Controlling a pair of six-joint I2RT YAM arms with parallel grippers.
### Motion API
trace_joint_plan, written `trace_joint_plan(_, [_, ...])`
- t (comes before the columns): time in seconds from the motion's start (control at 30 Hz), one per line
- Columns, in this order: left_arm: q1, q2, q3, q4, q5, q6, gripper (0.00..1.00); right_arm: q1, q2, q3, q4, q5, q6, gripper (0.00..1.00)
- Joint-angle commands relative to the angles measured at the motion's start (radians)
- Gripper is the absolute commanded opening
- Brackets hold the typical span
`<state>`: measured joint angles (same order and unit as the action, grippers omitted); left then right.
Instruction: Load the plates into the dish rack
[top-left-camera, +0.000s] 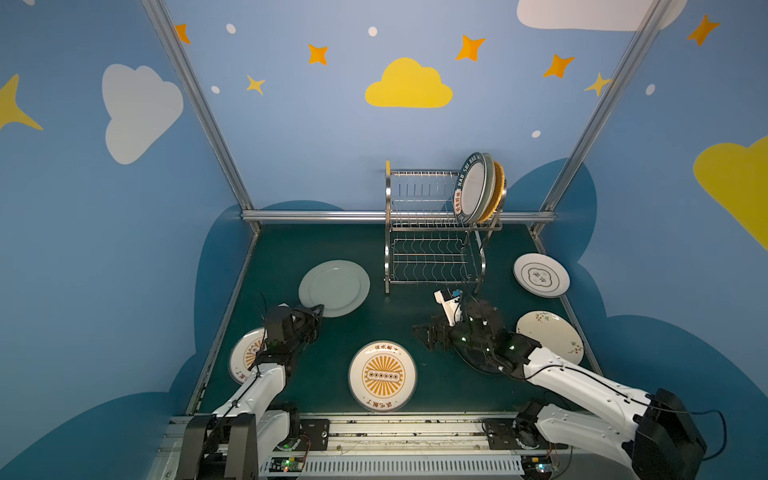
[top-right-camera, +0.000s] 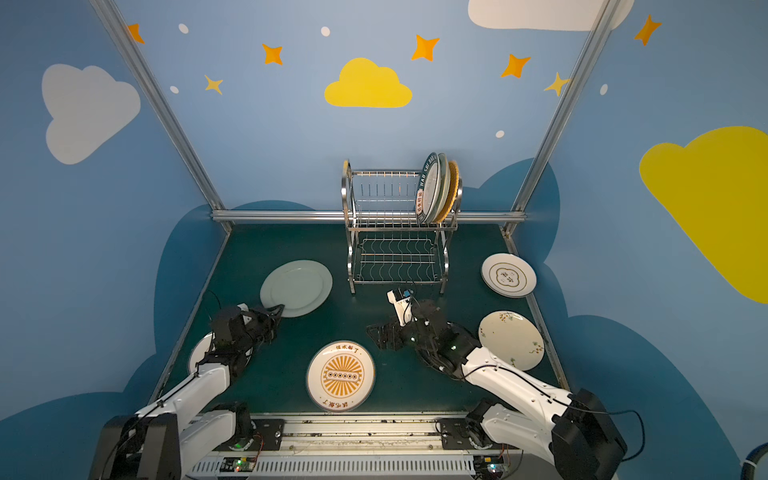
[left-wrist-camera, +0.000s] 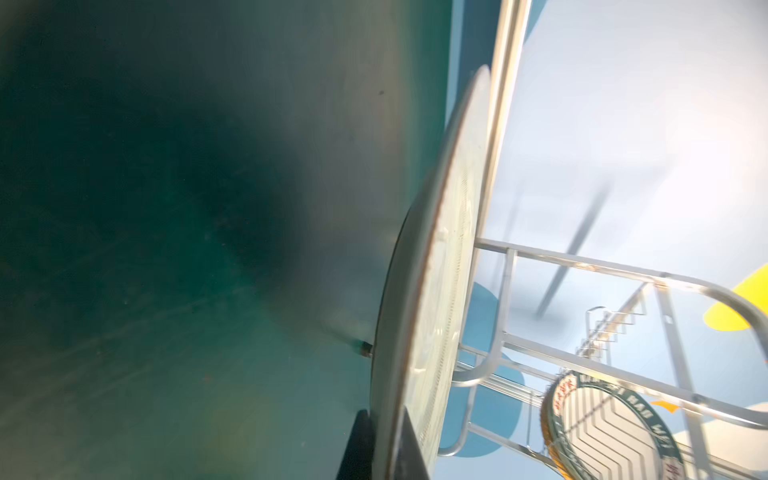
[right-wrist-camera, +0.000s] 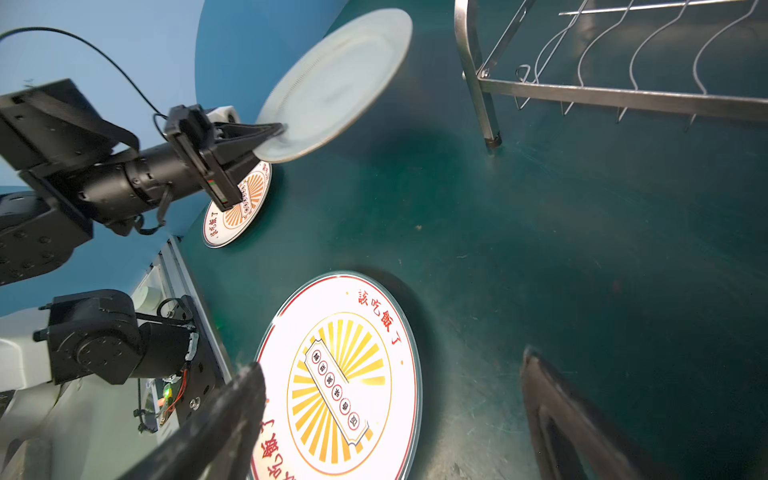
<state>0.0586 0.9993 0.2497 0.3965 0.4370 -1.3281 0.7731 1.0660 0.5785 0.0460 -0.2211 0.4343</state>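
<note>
Right now the left hand pinches the near rim of the grey-green plate, fingers pressed together on its edge. The right wrist view shows that plate tilted and raised off the green counter, left of the dish rack. The right hand hovers low in front of the rack, fingers spread wide with nothing between them, beside a black plate under its arm. Three plates stand on edge at the right end of the rack's upper tier, the lettered dark-rim plate foremost. Flat on the counter lie a sunburst plate front and centre, a second sunburst plate partly under the left arm, a floral plate and a dark-ringed white plate.
</note>
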Motion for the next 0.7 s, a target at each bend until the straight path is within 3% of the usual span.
trace_joint_plan(0.0, [0.032, -0.079, 0.011, 0.021, 0.105, 0.008, 0.04, -0.008, -0.021, 0.048, -0.026, -0.006, 0.024, 0.94])
trace_joint_plan(0.17, [0.032, -0.212, 0.009, 0.001, 0.182, -0.006, 0.04, -0.028, -0.05, 0.088, -0.061, 0.004, 0.066, 0.95])
trace_joint_plan(0.37, [-0.006, -0.349, 0.015, -0.068, 0.224, -0.006, 0.04, -0.063, -0.078, 0.139, -0.041, -0.069, 0.172, 0.95])
trace_joint_plan(0.5, [-0.098, -0.409, 0.014, -0.07, 0.174, -0.018, 0.04, -0.06, -0.069, 0.16, 0.06, -0.103, 0.247, 0.95])
trace_joint_plan(0.67, [-0.259, -0.422, 0.022, -0.066, 0.081, 0.004, 0.04, -0.061, 0.033, 0.296, -0.016, -0.089, 0.279, 0.95])
